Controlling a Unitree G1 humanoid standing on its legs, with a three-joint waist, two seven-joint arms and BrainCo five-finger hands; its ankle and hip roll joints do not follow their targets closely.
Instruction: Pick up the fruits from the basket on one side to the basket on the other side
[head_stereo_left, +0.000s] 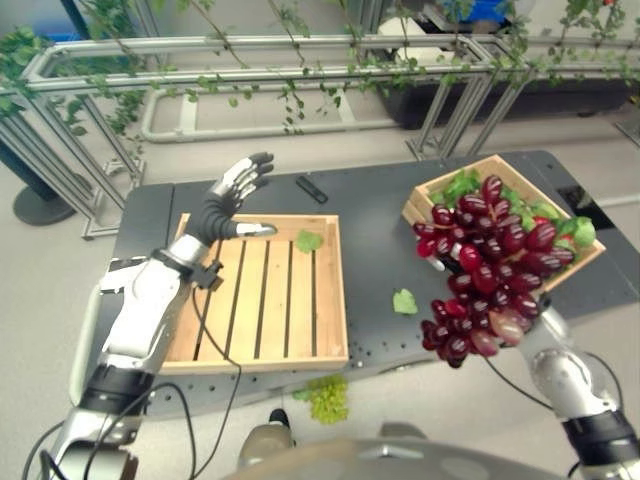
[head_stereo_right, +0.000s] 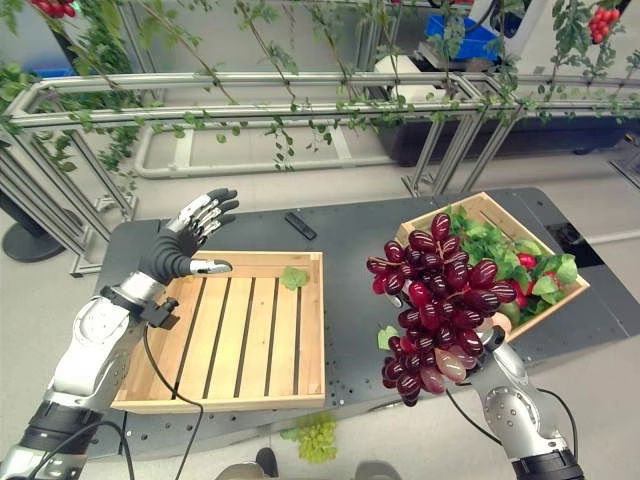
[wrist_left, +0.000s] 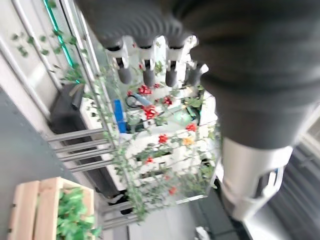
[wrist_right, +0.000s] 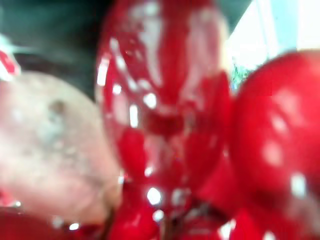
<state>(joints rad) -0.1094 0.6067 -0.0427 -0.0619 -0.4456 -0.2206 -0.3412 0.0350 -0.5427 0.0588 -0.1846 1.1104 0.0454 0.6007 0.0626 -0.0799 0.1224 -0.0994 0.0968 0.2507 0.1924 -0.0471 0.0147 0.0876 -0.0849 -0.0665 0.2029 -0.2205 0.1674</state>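
Progress: early | your right robot hand (head_stereo_right: 492, 352), fingers hidden, grip untellable, lifts dark-red grape bunch (head_stereo_right: 432, 300) beside leafy wooden basket (head_stereo_right: 487, 211) | left robot hand (head_stereo_right: 190, 232) spread, empty, over bare slatted wooden basket (head_stereo_right: 310, 330) | transfer pending.

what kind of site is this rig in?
Likely a mock greenhouse or fruit-picking demo area: vines on a metal railing, hanging red fruit, and wooden crates on a dark table.
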